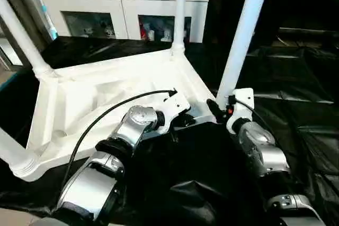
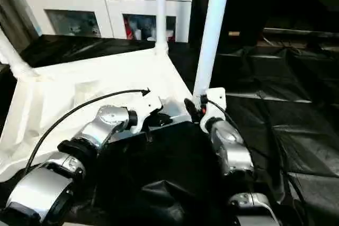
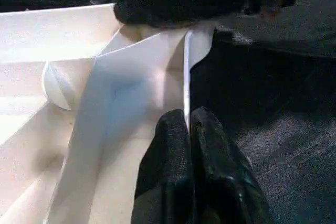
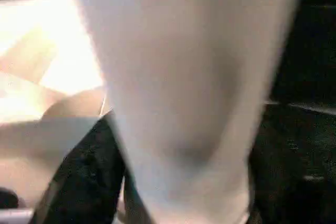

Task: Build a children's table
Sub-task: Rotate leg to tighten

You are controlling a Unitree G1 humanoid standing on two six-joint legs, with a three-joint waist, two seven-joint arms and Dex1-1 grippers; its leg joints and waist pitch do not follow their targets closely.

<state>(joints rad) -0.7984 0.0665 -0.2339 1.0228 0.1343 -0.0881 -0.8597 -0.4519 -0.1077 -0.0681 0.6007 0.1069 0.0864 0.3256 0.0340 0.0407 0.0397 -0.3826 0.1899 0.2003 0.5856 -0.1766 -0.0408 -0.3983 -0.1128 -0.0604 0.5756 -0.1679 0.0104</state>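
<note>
Surface: black sheeting (image 1: 296, 130) covering floor.
Children's table (image 1: 106, 96): lying upside down, legs pointing up.
Left gripper (image 3: 188, 129): pinching closed at near rim.
Right gripper (image 1: 220, 110): fingers spreading around near-right leg (image 1: 241, 35).

Silver forearms (image 1: 132, 125) with black joint bands, white wrist housings, black-fingered tools and a looping black cable (image 1: 106, 112)

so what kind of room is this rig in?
Probably a home-style room staged for robot work: a white cabinet with glass doors against the wall, black sheeting over the floor, and the table lying upside down on it.
</note>
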